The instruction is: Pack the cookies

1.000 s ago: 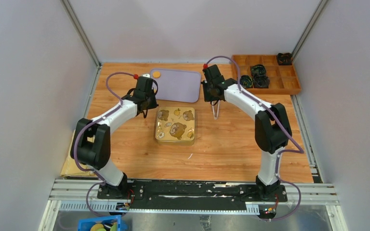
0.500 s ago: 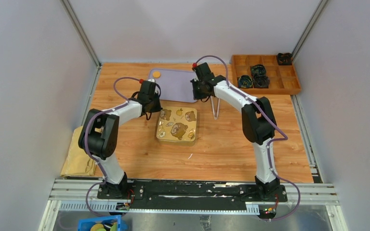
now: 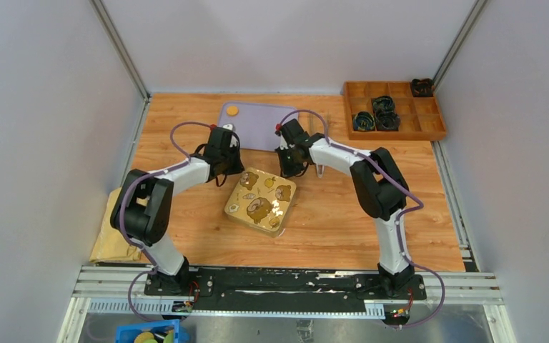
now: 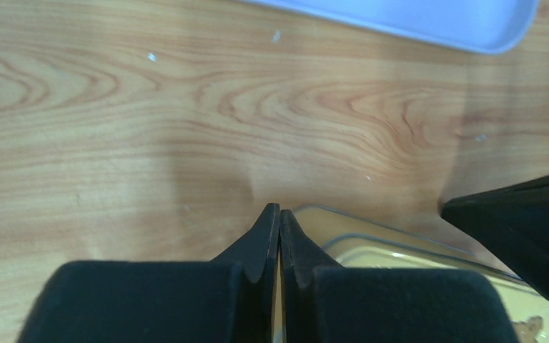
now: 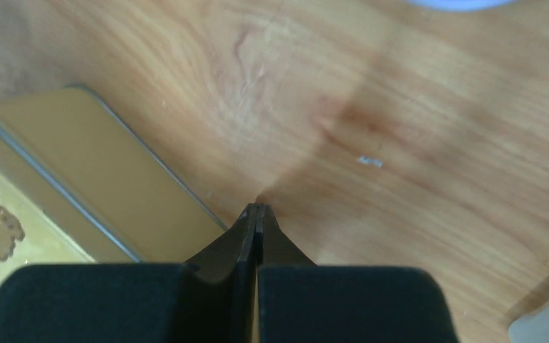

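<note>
One orange-yellow cookie (image 3: 232, 110) lies on the far left corner of the lilac tray (image 3: 257, 128). A square yellow tin (image 3: 260, 201) with bear pictures sits turned at an angle on the wooden table. My left gripper (image 3: 230, 174) is shut and empty, its tip at the tin's far left corner (image 4: 329, 229). My right gripper (image 3: 284, 171) is shut and empty, its tip at the tin's far right edge (image 5: 93, 179). In the wrist views the left gripper (image 4: 279, 211) and the right gripper (image 5: 256, 209) show closed fingers just above the wood. No other cookies are in view.
A wooden compartment box (image 3: 393, 108) with dark items stands at the back right. A pair of thin white tongs is right of the right gripper. A tan cloth (image 3: 111, 236) lies at the table's left edge. Grey walls enclose the table.
Both grippers have moved toward me and inward to the tin's far corners. The tin has turned and shifted slightly toward the near left.
</note>
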Controlling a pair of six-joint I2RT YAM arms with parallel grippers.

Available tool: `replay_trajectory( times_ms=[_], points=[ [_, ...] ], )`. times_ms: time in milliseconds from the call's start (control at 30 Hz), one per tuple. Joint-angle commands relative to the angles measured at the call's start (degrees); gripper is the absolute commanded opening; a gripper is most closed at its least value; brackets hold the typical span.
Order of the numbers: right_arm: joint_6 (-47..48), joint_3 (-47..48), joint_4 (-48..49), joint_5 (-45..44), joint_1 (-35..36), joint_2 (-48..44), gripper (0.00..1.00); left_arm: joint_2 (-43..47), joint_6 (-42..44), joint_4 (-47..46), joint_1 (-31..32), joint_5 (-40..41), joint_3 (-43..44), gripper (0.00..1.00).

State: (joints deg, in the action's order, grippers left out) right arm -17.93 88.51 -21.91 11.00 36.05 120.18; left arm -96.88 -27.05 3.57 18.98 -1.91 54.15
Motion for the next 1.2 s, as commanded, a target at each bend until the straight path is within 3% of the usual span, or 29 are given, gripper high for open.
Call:
replay_trajectory(
  times_ms=[0,200,400,567,700,933,1167],
  points=[
    [-0.92,-3.35,-0.41,1.06,0.89,-4.92,0.00,4.76,-1.50,1.09,2.92,-0.89,-2.47,0.04],
    [-0.75,-4.91,-0.70,-2.37,1.08,-7.33,0.00,9.80,-2.03,5.53,6.54,4.15,-5.14,0.03],
    [-0.95,-1.95,-3.04,-23.64,0.93,-11.29,0.00,15.33,-0.21,11.27,6.59,13.79,-6.00,0.02],
    [-0.55,-0.01,-8.58,-32.76,1.52,-19.47,0.00,17.46,-0.79,12.78,6.59,14.70,-7.64,0.02],
    [-2.03,-2.57,-16.98,-32.42,4.05,-27.24,0.00,19.23,-0.62,12.84,6.59,13.62,-9.52,0.02],
    [-10.12,-18.34,-18.23,-28.77,11.91,-39.37,0.00,20.17,-2.99,9.46,7.42,7.30,-14.63,0.00],
    [-14.45,-27.30,-17.23,-26.78,14.28,-43.47,0.00,24.16,-6.42,8.83,12.19,6.68,-19.34,0.00]
  ],
)
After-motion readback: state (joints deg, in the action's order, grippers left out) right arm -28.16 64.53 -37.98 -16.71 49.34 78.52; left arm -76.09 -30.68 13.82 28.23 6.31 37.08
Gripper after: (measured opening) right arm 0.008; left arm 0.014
